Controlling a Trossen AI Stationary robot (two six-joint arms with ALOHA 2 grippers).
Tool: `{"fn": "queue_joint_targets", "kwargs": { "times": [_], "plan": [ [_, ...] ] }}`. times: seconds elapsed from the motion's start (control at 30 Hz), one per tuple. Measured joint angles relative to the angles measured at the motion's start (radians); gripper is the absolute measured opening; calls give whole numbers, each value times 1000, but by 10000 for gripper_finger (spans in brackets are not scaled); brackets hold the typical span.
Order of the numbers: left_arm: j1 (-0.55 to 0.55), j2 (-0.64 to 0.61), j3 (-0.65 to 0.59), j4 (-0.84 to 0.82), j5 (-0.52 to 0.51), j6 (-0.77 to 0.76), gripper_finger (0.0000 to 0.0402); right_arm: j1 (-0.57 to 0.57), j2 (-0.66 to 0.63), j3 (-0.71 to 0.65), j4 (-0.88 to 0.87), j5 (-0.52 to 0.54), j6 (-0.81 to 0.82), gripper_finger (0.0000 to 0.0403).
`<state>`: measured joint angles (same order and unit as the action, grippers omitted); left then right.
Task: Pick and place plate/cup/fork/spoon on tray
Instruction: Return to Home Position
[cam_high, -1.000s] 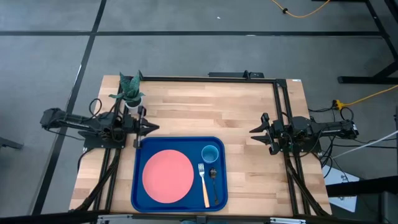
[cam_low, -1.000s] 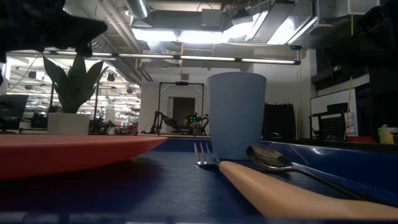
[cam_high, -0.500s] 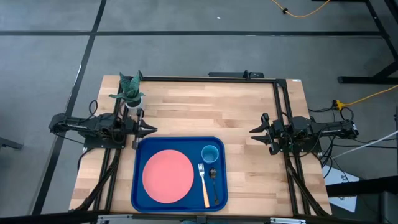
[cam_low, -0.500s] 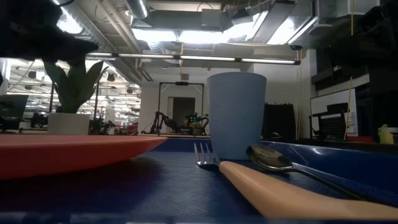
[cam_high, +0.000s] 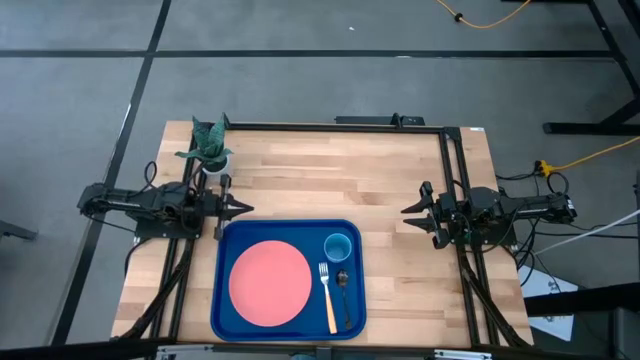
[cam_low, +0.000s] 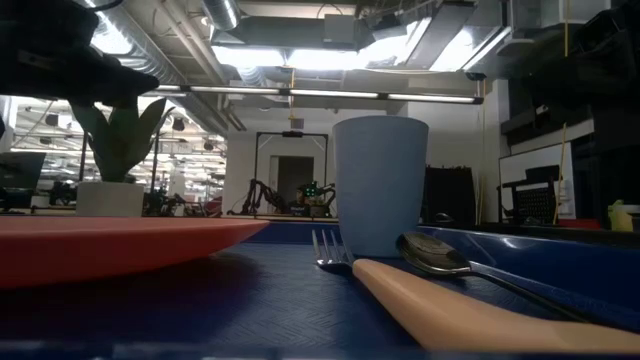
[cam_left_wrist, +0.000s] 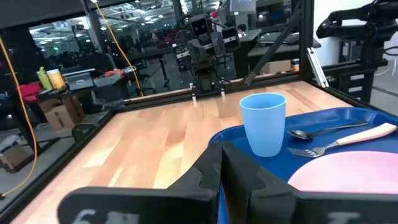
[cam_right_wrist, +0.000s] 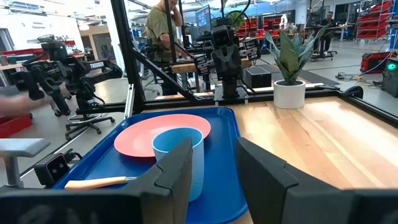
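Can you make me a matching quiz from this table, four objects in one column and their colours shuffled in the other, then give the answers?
Objects:
1. plate
2. cup
3. spoon
4. tray

Colours:
A. deep blue
B. silver
C. salmon pink
D. light blue

Pairs: 1-C, 2-D, 3-B, 4-A

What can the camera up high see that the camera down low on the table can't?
Only the high view shows both arms clearly: the left gripper near the tray's far left corner, the right gripper over bare table.

Only the low view shows the room's ceiling lights.

Both show the plate, cup, fork, spoon and potted plant.
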<state>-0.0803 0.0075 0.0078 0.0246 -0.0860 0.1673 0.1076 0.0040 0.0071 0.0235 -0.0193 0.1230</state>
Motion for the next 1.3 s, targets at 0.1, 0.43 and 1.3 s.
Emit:
{"fn": "queue_joint_targets", "kwargs": {
  "times": [0.1,0.43,1.3],
  "plan": [
    [0,0,0,0,0,0,7,0,0,0,0,0,0,127],
    [0,0,0,0,-1,0,26,0,0,0,0,0,0,127],
    [0,0,0,0,-1,0,28,0,0,0,0,0,0,127]
  ]
}}
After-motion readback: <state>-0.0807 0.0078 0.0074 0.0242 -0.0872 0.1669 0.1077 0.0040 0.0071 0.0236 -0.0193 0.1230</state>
